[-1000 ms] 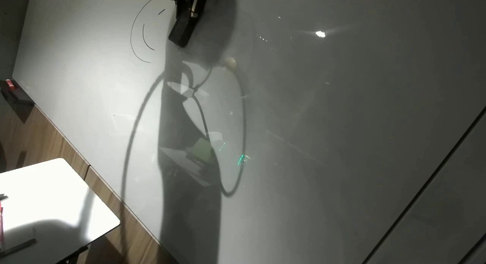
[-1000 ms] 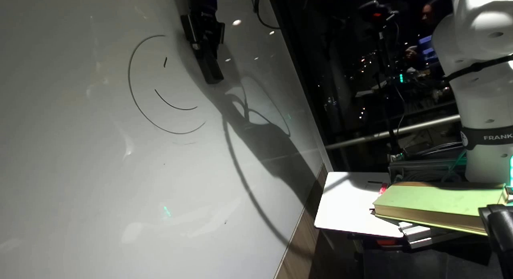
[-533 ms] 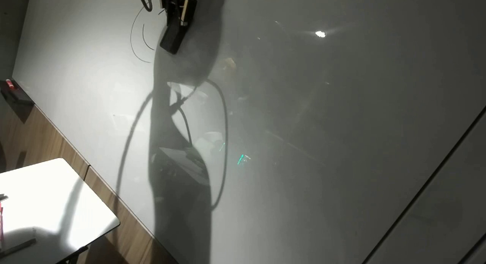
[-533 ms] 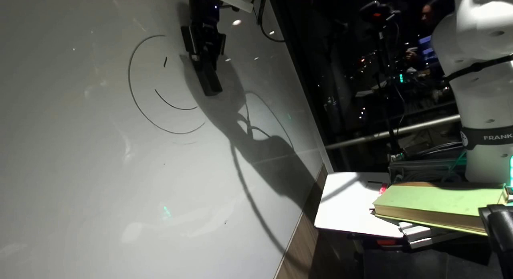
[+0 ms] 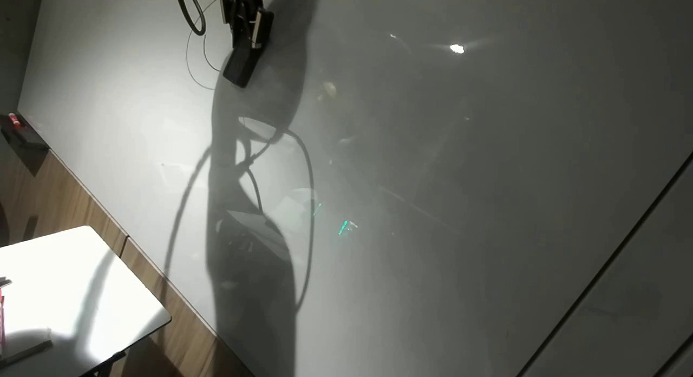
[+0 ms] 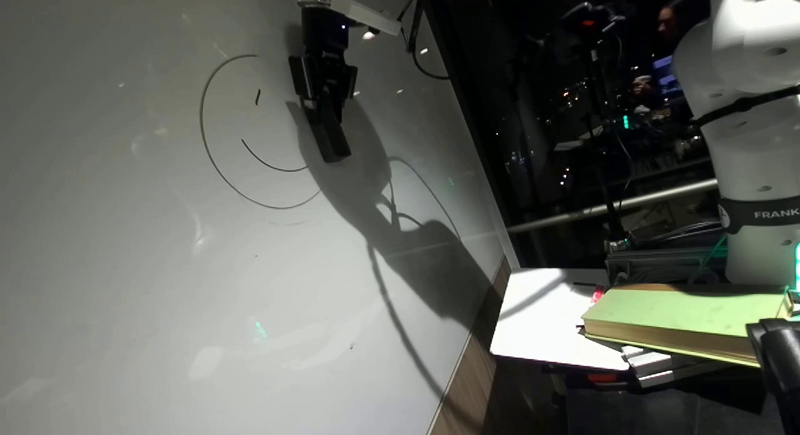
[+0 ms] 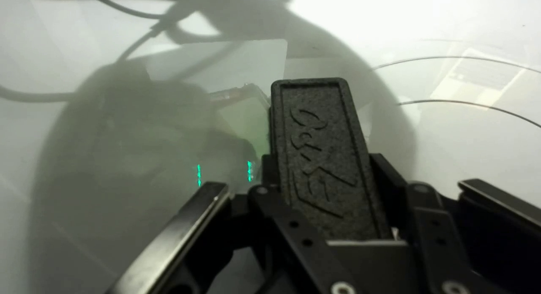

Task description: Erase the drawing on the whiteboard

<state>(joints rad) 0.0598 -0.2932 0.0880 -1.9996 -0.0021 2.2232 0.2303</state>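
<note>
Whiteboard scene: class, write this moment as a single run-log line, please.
Gripper: closed on black eraser | Drawing: smiley lines visible, not fully erased | Whiteboard: partly in shadow | Eraser-to-whiteboard contact: unclear

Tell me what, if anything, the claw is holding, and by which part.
The claw holds a dark rectangular block, clamped across its two long sides toward its lower end in the wrist view; the upper end juts out beyond the grip.

Drawing [image 6: 262, 162] on whiteboard [image 6: 125, 247], red object [image 6: 597, 294] on table [image 6: 544, 325]
</note>
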